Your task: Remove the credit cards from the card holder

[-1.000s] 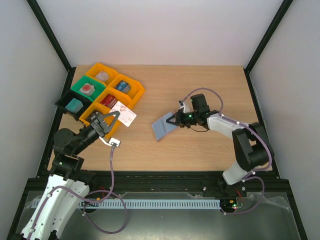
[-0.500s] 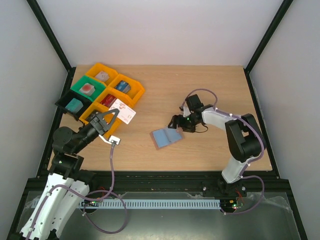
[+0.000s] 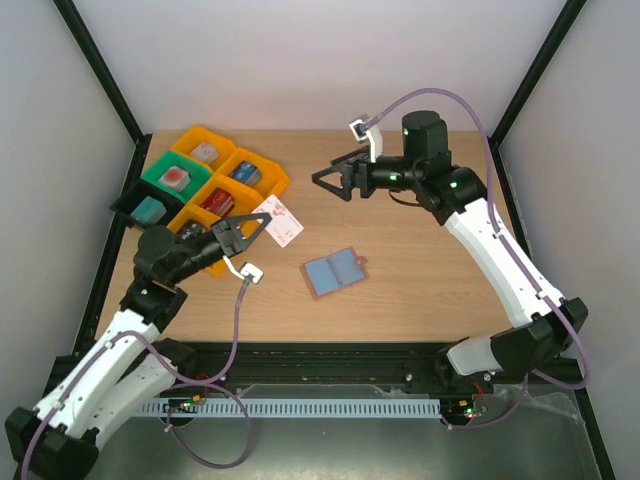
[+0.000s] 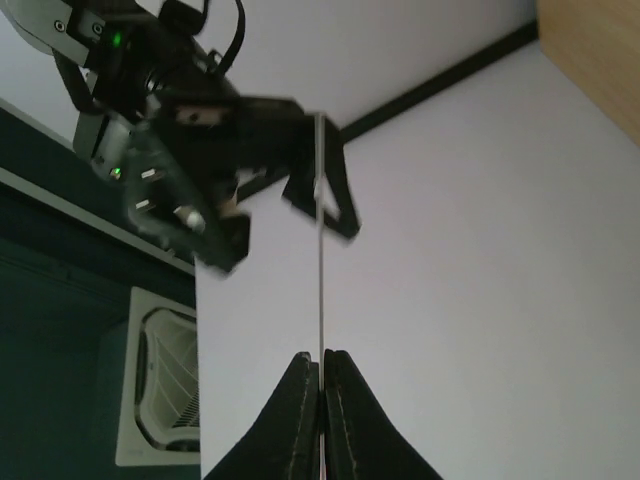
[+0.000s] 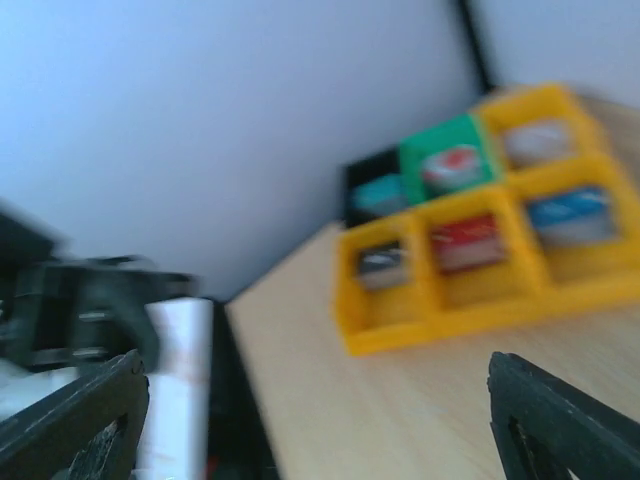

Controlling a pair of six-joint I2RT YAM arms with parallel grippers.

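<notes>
No writing is legible, even on the credit card [image 3: 282,222].

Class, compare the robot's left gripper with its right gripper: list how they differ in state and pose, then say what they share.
The left gripper is shut on a white credit card; the right gripper is open and holds nothing. In the top view the left gripper points rightward and the right gripper points leftward. Both are black, two-fingered and apart from the card holder.

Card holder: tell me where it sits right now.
In the top view the card holder lies flat near the middle of the table, untouched, just right of the card pinched in the left end effector.
</notes>
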